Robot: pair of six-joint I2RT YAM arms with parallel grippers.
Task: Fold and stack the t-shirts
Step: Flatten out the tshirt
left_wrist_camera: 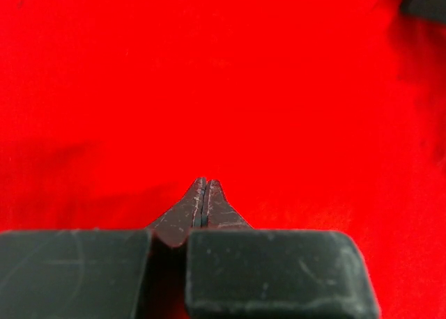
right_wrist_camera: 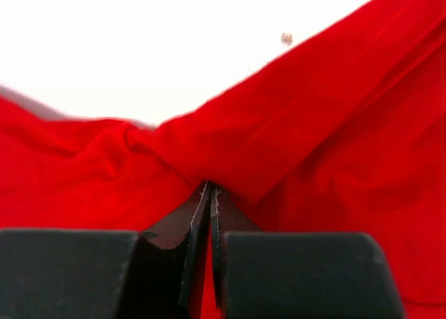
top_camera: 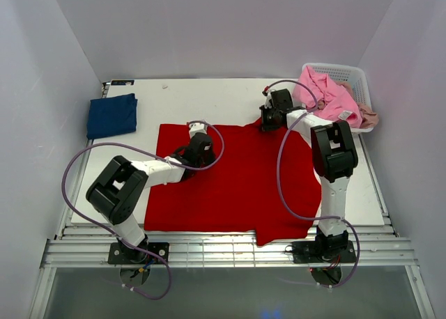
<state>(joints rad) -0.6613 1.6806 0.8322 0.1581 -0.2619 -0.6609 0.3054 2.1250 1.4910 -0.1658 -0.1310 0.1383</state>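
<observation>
Centrally, one red t-shirt [top_camera: 237, 187] is lying spread open on the white bench [top_camera: 181, 99], covering most of the middle, with one sleeve reaching the near edge between the two arm bases. It is the only shirt lying unfolded on the bench.

One navy t-shirt [top_camera: 111, 115] is sitting folded at the far left of the bench, well apart from the red one. One pink t-shirt [top_camera: 327, 96] is lying heaped in the single white lattice basket [top_camera: 352, 75] at the far right corner and spilling over its near rim. A bit of beige cloth [top_camera: 369, 117] is showing just beside the pink, at the basket's right end. That is making four pieces of clothing in all.

Two arms are reaching over the bench. The left arm [top_camera: 150, 169] is stretching across the left half of the red t-shirt towards its far edge. The left fingers [left_wrist_camera: 185, 218] are pressing tight together with their tips down on the red cloth; whether any cloth is caught between them cannot be told. The right arm [top_camera: 334, 152] is bending towards the far edge of the same shirt, at the far sleeve. There the right fingers [right_wrist_camera: 185, 225] are pinching a gathered ridge of red cloth, which is bunching and creasing around their tips with the white bench showing beyond.
</observation>
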